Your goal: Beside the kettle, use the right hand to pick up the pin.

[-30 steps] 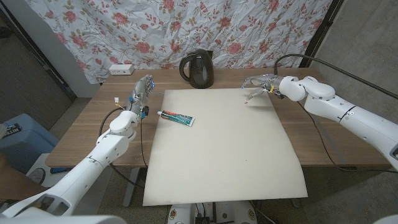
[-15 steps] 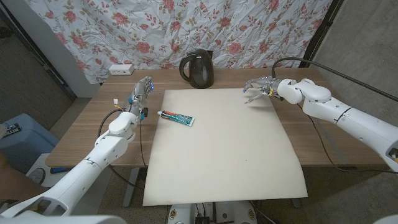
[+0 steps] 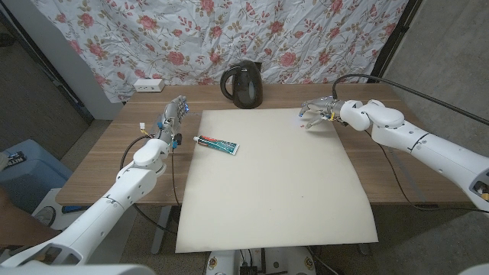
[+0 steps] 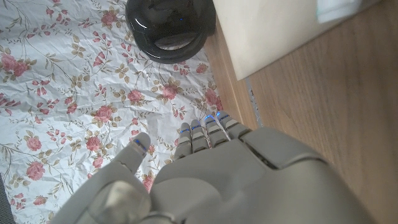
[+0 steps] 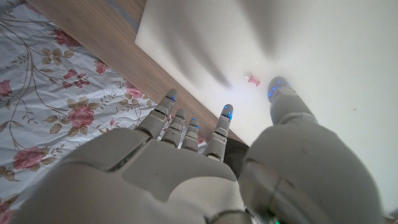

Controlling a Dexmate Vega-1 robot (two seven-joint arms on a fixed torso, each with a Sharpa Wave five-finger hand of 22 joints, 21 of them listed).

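Right hand hovers over the far right corner of the white mat, fingers spread and pointing left and slightly down, nothing held. The pin (small, pinkish) lies on the mat just beyond the fingertips, near the mat's far edge, not touched. Kettle stands on the desk just past the mat's far edge, left of the right hand and apart from it. Left hand is up off the desk beside the mat's far left corner, fingers straight and together, thumb apart, holding nothing. A toothpaste tube lies on the mat near its left edge. Flowered cloth hangs behind the desk.
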